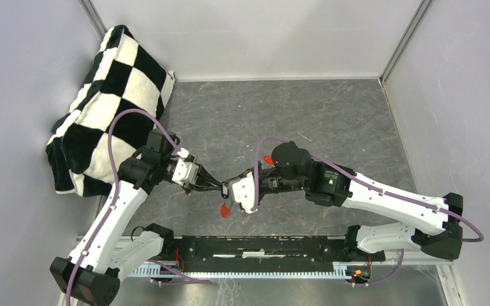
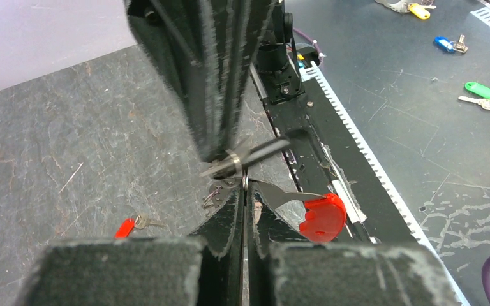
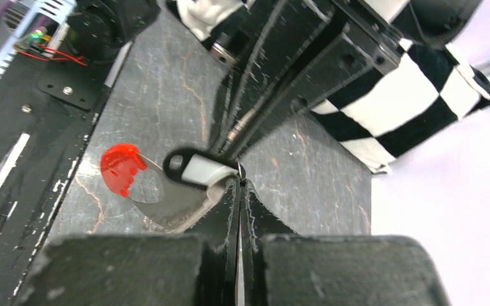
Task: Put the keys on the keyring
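1. Left gripper [image 2: 243,194]: my jaws are pressed together, pinching the thin keyring [image 2: 245,178] edge-on
2. Right gripper [image 3: 238,183]: my jaws are pressed together, tip to tip with the left; I cannot tell what they pinch
3. Red-headed key [image 2: 321,217] hangs just below the meeting tips, above the table [image 1: 332,115]
4. Black-headed key [image 3: 190,167] sits just beside my right fingertips

two robot arms [image 1: 111,213], two red-headed keys [image 2: 322,217], one thin ring [image 2: 245,180], one checkered cushion [image 1: 111,95]
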Robot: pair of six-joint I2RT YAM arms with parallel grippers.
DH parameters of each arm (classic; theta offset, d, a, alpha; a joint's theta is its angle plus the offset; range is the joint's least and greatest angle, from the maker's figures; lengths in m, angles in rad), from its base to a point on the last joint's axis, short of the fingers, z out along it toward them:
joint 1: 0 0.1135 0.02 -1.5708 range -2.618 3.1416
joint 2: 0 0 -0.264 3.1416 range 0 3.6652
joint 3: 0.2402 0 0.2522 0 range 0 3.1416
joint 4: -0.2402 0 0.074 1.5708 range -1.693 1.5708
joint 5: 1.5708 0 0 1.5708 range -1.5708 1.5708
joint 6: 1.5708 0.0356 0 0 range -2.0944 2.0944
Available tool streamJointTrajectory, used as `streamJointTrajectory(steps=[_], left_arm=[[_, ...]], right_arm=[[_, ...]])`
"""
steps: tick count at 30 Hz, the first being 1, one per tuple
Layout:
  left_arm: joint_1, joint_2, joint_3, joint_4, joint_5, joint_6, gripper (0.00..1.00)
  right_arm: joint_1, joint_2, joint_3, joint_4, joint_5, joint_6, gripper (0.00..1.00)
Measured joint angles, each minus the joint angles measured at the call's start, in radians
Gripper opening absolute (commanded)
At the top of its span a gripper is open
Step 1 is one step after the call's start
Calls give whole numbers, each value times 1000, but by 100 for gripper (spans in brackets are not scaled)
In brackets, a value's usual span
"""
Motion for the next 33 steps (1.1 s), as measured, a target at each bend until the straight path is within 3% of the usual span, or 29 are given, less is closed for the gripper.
streamJointTrajectory(steps=[11,17,33], left_arm=[[0,-23,0,0,-1,0,2],[0,-23,0,0,1,0,2],[0,0,6,0,14,-1,2]], right_arm=[[-2,-113,-74,8,128,51,0],[-3,-156,-136,6,117,68,0],[-3,-93,-138,11,39,71,0]])
